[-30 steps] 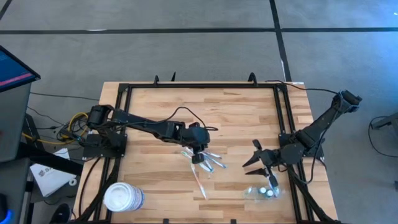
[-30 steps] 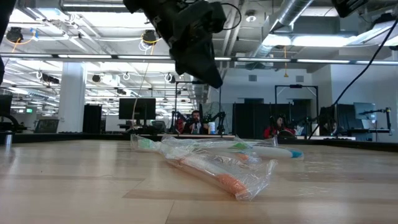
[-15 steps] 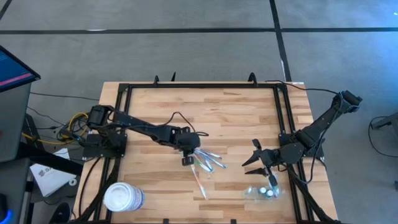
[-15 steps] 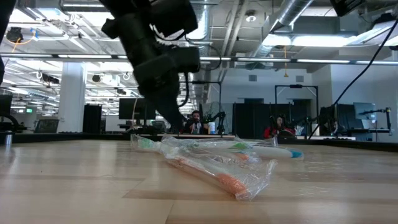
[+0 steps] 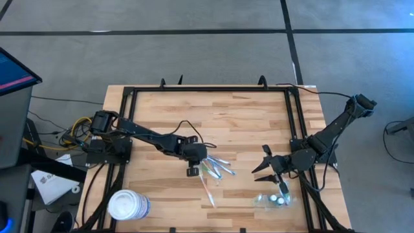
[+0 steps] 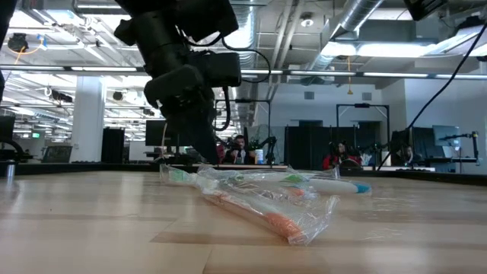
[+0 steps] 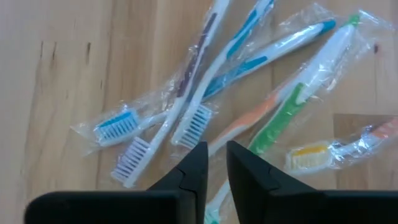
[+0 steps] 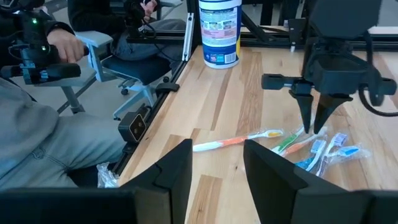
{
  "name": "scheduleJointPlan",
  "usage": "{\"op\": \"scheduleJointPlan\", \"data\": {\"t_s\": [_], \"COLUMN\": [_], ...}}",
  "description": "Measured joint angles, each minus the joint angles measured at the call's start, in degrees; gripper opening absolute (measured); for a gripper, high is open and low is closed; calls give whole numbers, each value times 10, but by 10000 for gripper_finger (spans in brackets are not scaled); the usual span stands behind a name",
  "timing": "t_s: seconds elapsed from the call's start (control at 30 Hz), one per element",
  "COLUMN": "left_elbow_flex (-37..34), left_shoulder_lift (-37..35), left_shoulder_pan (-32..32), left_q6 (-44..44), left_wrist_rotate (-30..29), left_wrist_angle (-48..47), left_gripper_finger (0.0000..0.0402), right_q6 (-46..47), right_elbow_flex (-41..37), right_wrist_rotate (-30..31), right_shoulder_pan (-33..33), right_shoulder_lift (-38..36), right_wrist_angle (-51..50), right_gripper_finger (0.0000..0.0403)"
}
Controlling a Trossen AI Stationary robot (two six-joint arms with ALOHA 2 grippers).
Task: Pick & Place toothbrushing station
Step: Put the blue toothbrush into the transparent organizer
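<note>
At worktop's right front: toothbrushing station (image 5: 272,199), contents unclear, near right hand (image 5: 262,168), spread, holding nothing | left hand (image 5: 193,169) nearly clenched, empty, over wrapped toothbrushes (image 5: 215,169) | white tub (image 5: 127,206) left front

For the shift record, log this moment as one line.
left tool: narrowly open, low over heap of plastic-wrapped toothbrushes | right tool: open, empty, waiting near small clear plastic holder

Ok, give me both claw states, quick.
Left claw: narrowly open, empty, above the toothbrushes.
Right claw: open, empty.
</note>
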Motion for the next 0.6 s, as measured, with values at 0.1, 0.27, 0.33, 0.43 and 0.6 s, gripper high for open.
{"op": "scheduleJointPlan", "data": {"t_s": [0.1, 0.27, 0.33, 0.43, 0.6], "left_elbow_flex": [-7, -29, -35, -36, -36], "left_shoulder_lift": [0, 0, 0, 0, 0], "left_shoulder_pan": [-3, 0, -1, -1, -1], "left_q6": [1, 1, 1, 1, 1], "left_wrist_rotate": [-30, -41, -42, -43, -58], "left_wrist_angle": [1, 9, 13, 20, 46], "left_gripper_finger": [76, 101, 105, 106, 106], "right_q6": [0, 0, 0, -7, -7], "right_elbow_flex": [0, 0, 0, 0, 0], "right_wrist_rotate": [0, 0, 0, 0, 0], "right_shoulder_pan": [0, 0, 0, 0, 0], "right_shoulder_lift": [0, 0, 0, 0, 0], "right_wrist_angle": [0, 0, 0, 1, 1], "right_gripper_finger": [137, 135, 134, 135, 134]}}
